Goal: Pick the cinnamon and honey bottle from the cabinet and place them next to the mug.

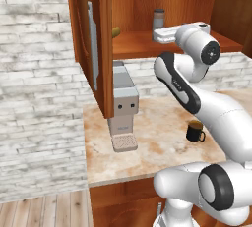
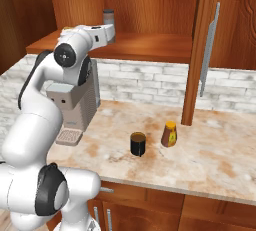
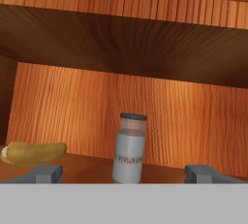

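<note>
1. In the hand view the cinnamon stood upright at lower centre on the cabinet shelf, between the spread fingertips of the gripper and beyond them, untouched.
2. It was a slim grey jar with a dark cap and a printed label.
3. The right base view showed the honey bottle just beside the mug on the counter; the hand view showed a yellowish-brown item at lower left.
</note>
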### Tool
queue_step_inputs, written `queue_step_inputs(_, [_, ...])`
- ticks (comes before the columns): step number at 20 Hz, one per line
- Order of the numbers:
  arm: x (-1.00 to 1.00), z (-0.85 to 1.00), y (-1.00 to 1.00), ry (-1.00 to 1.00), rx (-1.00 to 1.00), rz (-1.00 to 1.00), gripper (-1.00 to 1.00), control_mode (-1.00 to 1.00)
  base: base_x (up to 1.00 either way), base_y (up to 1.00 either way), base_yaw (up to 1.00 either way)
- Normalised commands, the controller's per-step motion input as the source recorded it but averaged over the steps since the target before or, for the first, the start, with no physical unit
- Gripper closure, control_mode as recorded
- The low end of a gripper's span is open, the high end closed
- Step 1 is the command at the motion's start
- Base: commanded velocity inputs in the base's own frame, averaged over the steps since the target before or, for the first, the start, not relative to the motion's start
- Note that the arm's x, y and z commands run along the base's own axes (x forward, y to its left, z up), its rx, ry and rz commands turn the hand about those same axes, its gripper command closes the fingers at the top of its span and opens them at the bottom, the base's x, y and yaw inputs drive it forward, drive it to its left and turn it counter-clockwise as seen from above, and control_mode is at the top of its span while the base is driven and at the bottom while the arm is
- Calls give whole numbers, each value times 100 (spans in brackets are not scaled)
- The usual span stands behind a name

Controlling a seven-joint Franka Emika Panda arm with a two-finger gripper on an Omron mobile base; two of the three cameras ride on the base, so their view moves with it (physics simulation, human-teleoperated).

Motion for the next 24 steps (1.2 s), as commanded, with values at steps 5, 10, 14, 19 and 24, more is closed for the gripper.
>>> queue_step_inputs(5, [29, -1, 0, 2, 0, 0, -100, -100, 0, 0, 0])
queue_step_inputs(10, [53, -14, 0, 12, 0, 0, -100, -100, 0, 0, 0])
queue_step_inputs(14, [47, -2, 0, 6, 0, 0, -100, -100, 0, 0, 0])
queue_step_inputs(19, [52, 0, 0, 3, 0, 0, -100, -100, 0, 0, 0])
queue_step_inputs(24, [34, 0, -3, 0, 0, 0, -100, -100, 0, 0, 0])
